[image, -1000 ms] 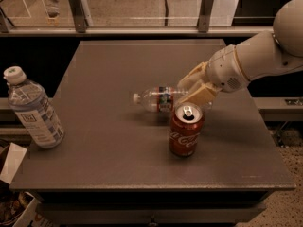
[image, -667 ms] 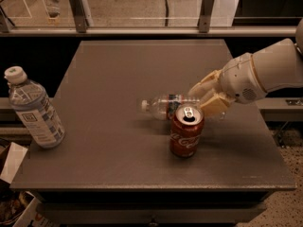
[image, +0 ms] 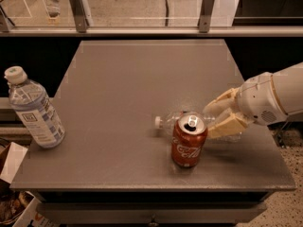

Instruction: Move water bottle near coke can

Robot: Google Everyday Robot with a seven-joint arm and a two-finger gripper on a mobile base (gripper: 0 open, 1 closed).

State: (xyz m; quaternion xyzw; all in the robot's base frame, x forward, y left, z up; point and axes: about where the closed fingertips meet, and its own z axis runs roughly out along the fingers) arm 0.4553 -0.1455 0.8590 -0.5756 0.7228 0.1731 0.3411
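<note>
Shows the water bottle [image: 166, 122], lying on its side with its white cap toward 9 o'clock, carried right and toward the table's [image: 142, 70] front edge since a second ago, now just behind the coke can [image: 189, 141] at its 12 o'clock. Finds the gripper [image: 209, 122], likewise drawn rightward to the can's 2 o'clock, closed around the bottle's base end. Counts one slim water bottle, one coke can, one larger bottle [image: 34, 109] upright at the table's 8 o'clock, one gripper.
</note>
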